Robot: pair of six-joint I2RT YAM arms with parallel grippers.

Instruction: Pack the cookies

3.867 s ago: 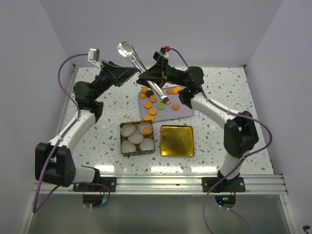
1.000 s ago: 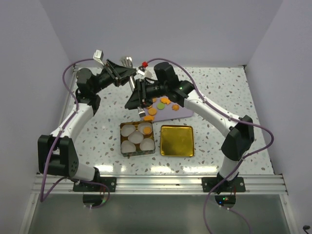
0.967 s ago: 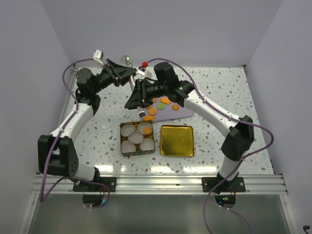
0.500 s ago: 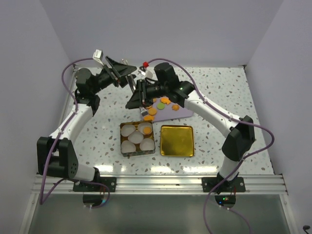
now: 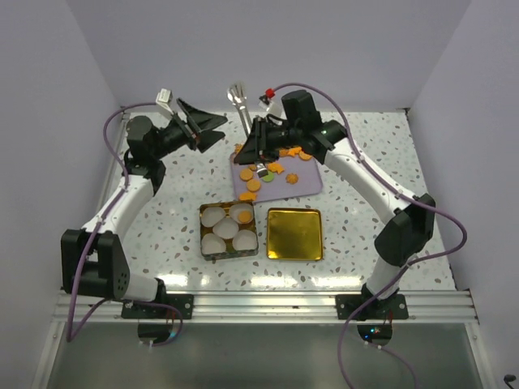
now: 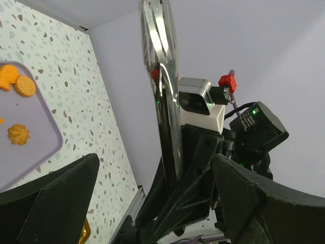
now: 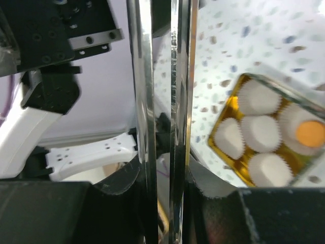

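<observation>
Grips the metal tongs (image 5: 240,105) in the right claw (image 5: 258,148), clamped narrow across both blades, standing steeply up behind the tin (image 5: 204,243), probably to lift crumbly pieces by tool instead of pinching. Holds the left claw (image 5: 204,126) wide and empty, behind the tin toward its left, apart from the tongs. Shows most cookies (image 5: 253,185) on the lilac tray (image 5: 310,185) just behind the tin, one orange piece (image 5: 242,215) in a paper cup (image 5: 215,216) inside it, so barely begun on packing

On my speckled counter (image 5: 162,212) I see 3 things: a lavender tray (image 5: 306,185) at the back, a square tin (image 5: 229,256) nearer, and a gold lid (image 5: 294,234) just beside it.
</observation>
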